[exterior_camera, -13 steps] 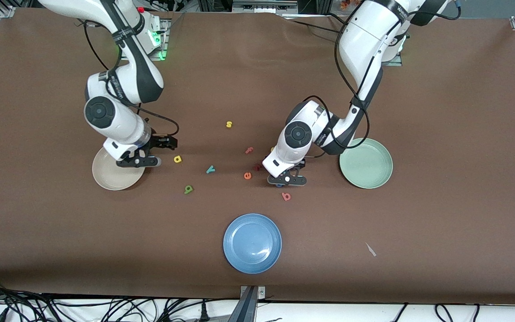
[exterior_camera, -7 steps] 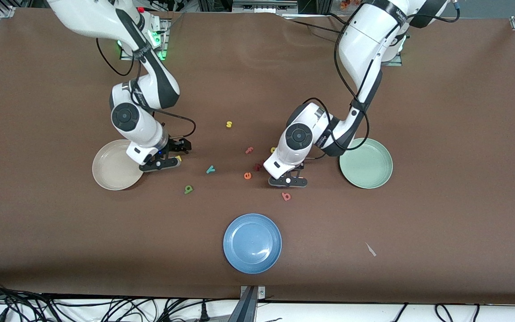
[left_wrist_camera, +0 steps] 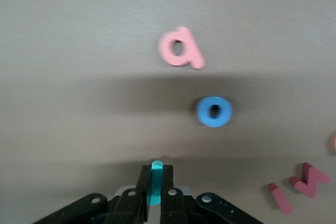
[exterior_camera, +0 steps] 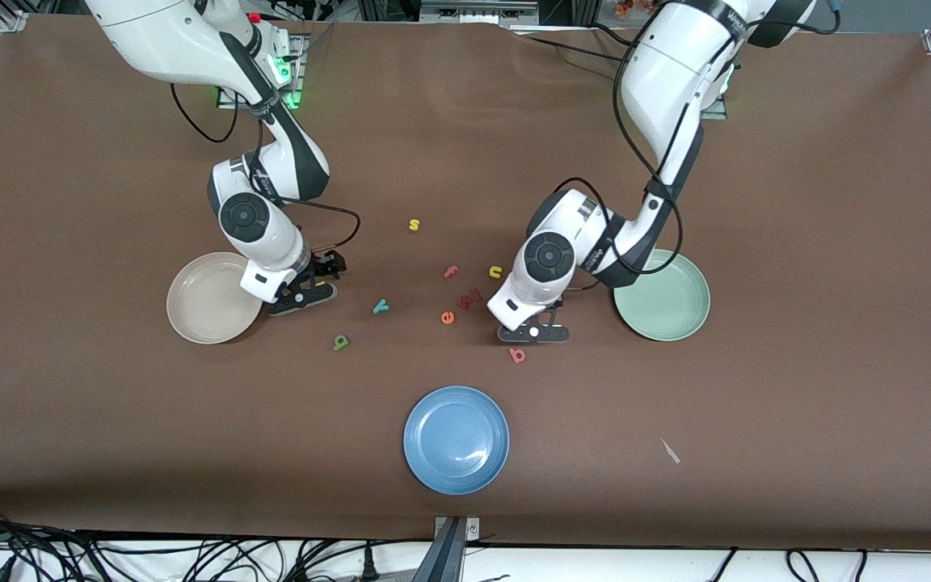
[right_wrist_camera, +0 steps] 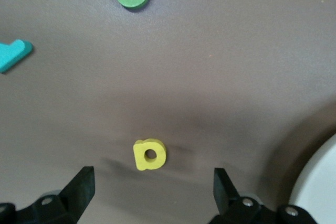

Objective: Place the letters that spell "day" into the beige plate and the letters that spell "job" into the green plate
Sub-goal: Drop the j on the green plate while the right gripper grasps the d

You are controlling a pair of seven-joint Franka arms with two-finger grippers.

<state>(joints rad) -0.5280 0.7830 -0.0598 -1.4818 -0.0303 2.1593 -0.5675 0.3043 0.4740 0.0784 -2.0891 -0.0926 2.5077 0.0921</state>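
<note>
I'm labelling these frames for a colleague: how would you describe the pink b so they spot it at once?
Start at the blue plate near the front camera. Farther from the camera, toward the left arm's end, lies the pink b, just below the left end effector. It is the only pink letter with a closed loop, and the letter nearest that plate.

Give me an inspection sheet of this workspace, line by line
Surface: brown mat, flat.
Job's things: beige plate and green plate hold no letters; yellow a, teal y, green d, blue o and pink b on the mat.
Clutter: blue plate; yellow s, yellow u, pink f, orange e.
Grippers: left gripper shut on teal j; right gripper open over the yellow a.
Cables: a tangle at the table's near edge.
Surroundings: nothing seen.
</note>
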